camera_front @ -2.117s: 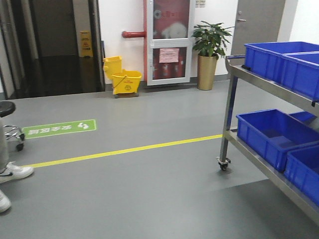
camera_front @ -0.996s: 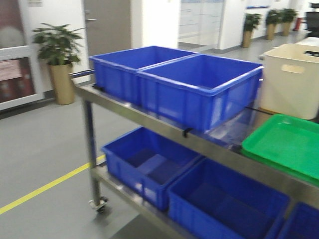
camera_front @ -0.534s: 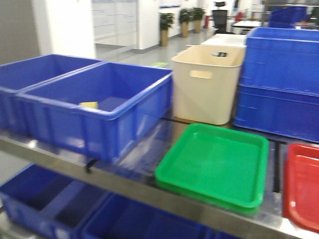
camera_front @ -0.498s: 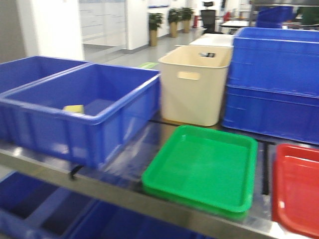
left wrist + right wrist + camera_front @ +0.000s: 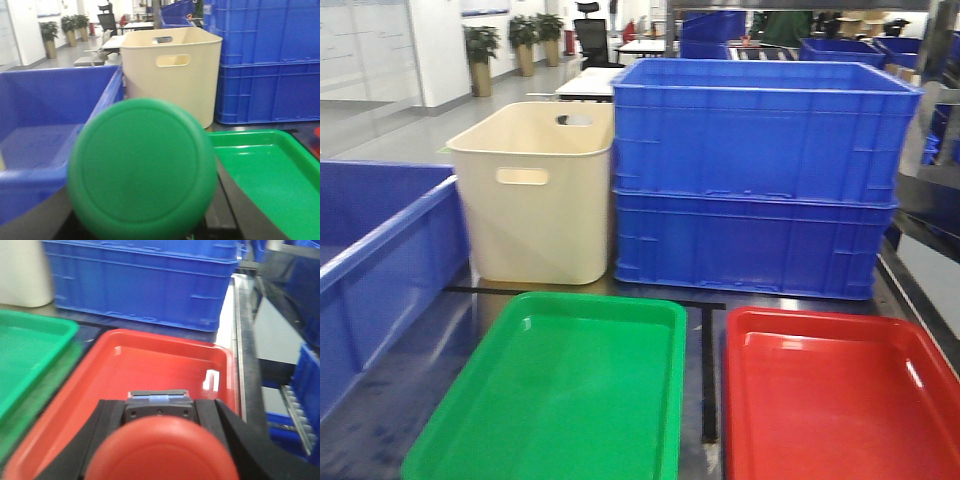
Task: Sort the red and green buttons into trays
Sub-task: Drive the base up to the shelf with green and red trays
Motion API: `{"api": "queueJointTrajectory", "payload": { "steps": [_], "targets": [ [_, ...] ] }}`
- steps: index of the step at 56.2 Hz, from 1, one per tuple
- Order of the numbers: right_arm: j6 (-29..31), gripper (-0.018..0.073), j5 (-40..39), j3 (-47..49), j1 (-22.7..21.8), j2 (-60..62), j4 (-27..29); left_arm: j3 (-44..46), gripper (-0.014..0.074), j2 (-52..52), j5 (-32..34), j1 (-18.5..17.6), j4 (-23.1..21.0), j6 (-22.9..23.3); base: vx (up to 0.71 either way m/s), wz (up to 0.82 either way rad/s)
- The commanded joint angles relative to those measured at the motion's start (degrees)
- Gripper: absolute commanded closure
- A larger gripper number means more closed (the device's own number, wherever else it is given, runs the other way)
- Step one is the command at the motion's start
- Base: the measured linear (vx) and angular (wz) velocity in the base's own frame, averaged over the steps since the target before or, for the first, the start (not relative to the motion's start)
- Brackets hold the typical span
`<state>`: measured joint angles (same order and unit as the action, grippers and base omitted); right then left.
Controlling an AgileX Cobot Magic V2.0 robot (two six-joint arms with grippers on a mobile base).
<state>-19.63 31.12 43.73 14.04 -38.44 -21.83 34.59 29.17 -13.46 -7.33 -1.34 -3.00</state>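
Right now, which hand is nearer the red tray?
Right. The right hand, holding the red button, hangs over the red tray; the left hand, holding the green button, is beside the green tray.

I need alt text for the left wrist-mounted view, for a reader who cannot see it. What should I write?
A green button fills the foreground, held in the left end effector, whose dark fingers show at the bottom edge. Behind it stand a cream tub, stacked blue crates and, at right, the green tray.
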Motion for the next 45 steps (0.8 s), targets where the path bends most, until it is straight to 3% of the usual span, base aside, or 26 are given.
{"api": "queueJointTrajectory", "payload": {
  "steps": [1, 45],
  "targets": [
    [0.43, 0.0568, -4.70, 1.67, 0.11, 0.18, -1.48, 2.01, 0.0594, 0.42, 4.99, -0.40, -0.58, 0.15, 0.20, -0.32],
    [0.43, 0.0568, -4.70, 1.67, 0.11, 0.18, -1.48, 2.01, 0.0594, 0.42, 4.99, -0.40, -0.58, 0.15, 0.12, -0.20]
  ]
}}
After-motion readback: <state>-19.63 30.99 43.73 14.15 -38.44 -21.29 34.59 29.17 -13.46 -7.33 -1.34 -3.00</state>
